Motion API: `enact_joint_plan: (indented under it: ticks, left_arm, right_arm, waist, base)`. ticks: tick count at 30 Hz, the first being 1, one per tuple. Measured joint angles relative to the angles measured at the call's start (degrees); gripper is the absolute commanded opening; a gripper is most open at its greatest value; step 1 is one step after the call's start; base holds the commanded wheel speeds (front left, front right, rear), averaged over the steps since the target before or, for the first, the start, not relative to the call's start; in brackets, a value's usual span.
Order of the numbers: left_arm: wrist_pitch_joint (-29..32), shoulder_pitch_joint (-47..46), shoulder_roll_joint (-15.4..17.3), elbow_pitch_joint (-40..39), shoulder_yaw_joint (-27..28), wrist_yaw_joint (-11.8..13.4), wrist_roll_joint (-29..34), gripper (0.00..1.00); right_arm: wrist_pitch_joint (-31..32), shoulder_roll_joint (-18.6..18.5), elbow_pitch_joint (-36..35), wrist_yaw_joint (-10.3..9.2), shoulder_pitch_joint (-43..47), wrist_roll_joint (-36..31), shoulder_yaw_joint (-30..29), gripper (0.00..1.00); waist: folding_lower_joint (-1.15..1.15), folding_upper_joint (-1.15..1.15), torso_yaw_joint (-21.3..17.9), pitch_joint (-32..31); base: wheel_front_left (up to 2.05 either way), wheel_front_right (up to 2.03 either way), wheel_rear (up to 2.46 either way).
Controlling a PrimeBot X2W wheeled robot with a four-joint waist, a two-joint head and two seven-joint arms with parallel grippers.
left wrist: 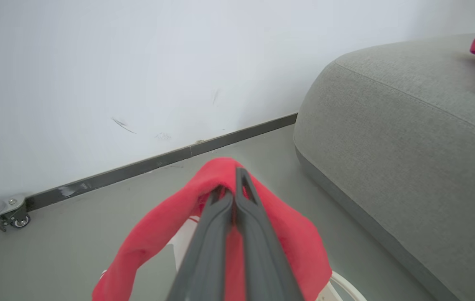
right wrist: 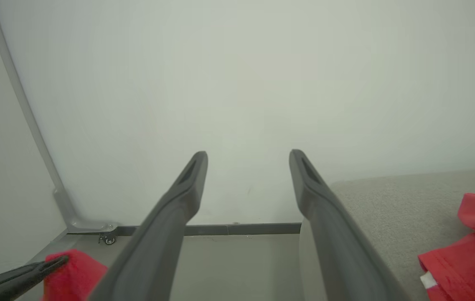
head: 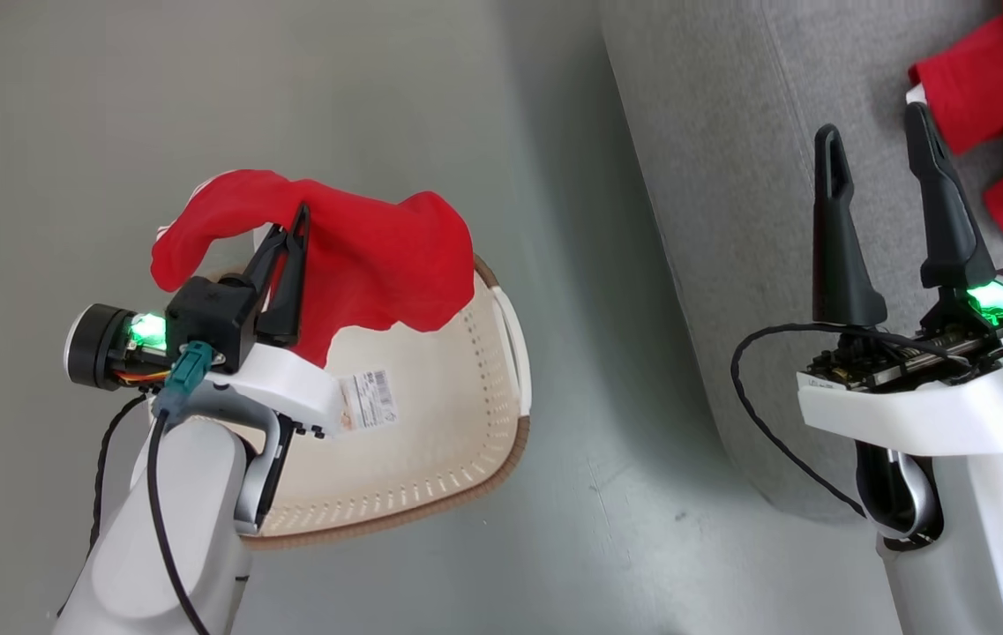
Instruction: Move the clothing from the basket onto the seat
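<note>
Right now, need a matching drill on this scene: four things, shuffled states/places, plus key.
Things:
1. left gripper
2. right gripper
3. basket
4. red pile

States:
A. lies on the grey seat
B. open, empty
C. shut on a red garment
D. on the floor, barcode label inside

Pairs: 1-C, 2-B, 3-D, 4-A
</note>
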Motion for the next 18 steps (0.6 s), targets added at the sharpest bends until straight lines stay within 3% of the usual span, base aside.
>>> enact_joint_plan:
  ticks: [18]
  left_arm:
    - [-0.18, 5.44, -0.15, -10.03, -0.08, 0.45, 0.04, 0.0]
  right_arm:
    - [0.58, -5.73, 6.23, 0.0, 1.65, -0.48, 7.62, 1.0]
  waist:
    - [0.0, 0.0, 4.38, -9.73]
  base:
    - [0.0, 0.0, 0.0]
